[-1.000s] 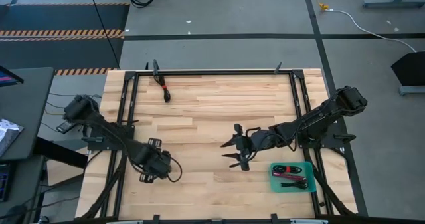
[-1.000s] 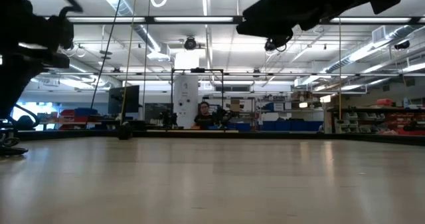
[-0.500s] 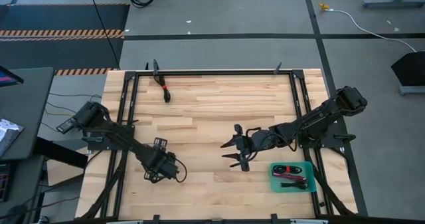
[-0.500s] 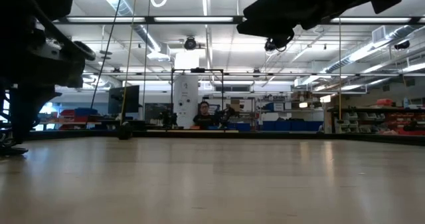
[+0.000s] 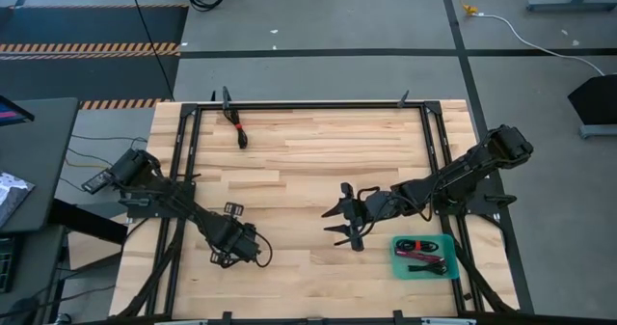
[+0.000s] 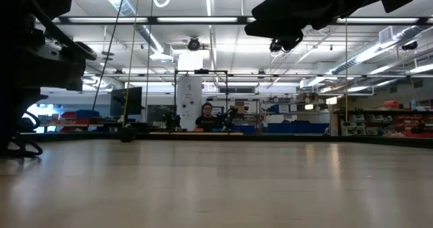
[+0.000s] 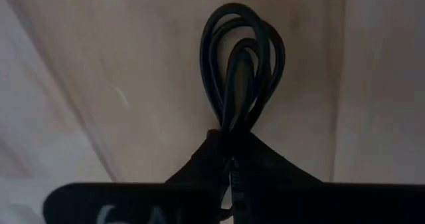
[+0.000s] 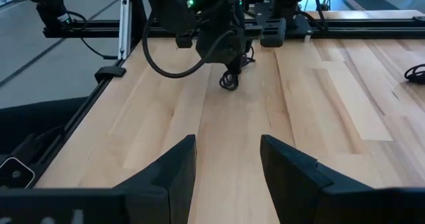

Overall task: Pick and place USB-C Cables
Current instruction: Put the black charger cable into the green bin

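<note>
One black coiled USB-C cable [image 7: 240, 64] hangs pinched in the left gripper [image 5: 253, 252], low over the bench's near left. Another cable with red tie [image 5: 239, 129] lies far left. Others [image 5: 421, 252] rest in the near-right teal tray [image 5: 400, 269].

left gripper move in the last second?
Yes. In the high view the left gripper, shut on a black cable, has shifted toward the table's middle, away from the left frame rail.

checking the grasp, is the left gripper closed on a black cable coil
Yes, the left gripper is pinched shut on the black cable coil, whose loops stick out past its fingertips.
</note>
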